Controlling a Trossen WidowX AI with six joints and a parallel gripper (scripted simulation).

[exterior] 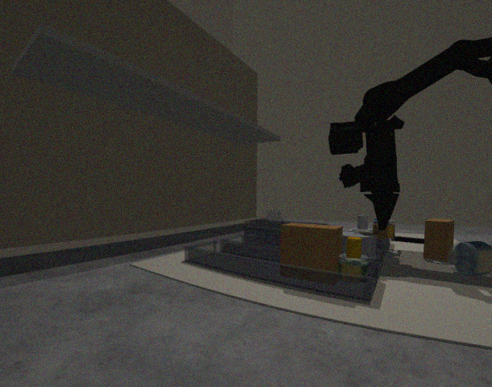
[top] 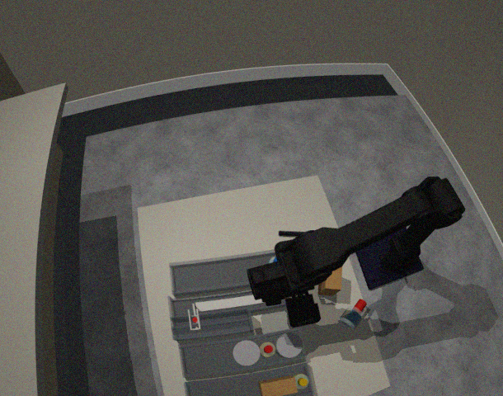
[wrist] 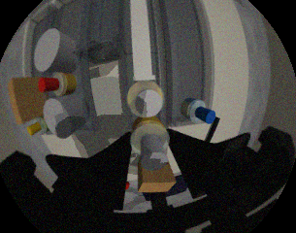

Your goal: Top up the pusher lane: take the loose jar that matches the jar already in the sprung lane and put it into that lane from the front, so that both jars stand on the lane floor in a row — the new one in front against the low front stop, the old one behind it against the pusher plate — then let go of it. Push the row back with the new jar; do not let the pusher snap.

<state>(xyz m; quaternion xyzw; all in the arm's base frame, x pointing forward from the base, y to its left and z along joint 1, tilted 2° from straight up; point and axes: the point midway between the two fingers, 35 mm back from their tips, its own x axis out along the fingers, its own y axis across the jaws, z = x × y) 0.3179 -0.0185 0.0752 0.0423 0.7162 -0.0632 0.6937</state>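
The gripper [exterior: 381, 228] [wrist: 149, 136] is shut on an upright amber jar [wrist: 148, 121] with a pale shoulder and grey cap; part of its body shows behind the fingertips in the exterior view. A similar jar [wrist: 133, 93] with a cream shoulder and grey-white cap stands just beyond it in the wrist view, in line with the white pusher strip [top: 228, 303] [wrist: 141, 39]. Its cap [exterior: 362, 221] also shows in the exterior view. The two jars look close; whether they touch is unclear. The pusher plate, front stop and held jar's base are hidden.
A blue-capped jar [wrist: 192, 109] stands right of the lane in the wrist view; a red-capped jar [top: 267, 349] [wrist: 66, 83] stands between white cylinders on the other side. A box [top: 331, 282] [exterior: 439, 239] [wrist: 156, 183] and a lying red-capped jar [top: 350, 318] [exterior: 473, 257] are in front.
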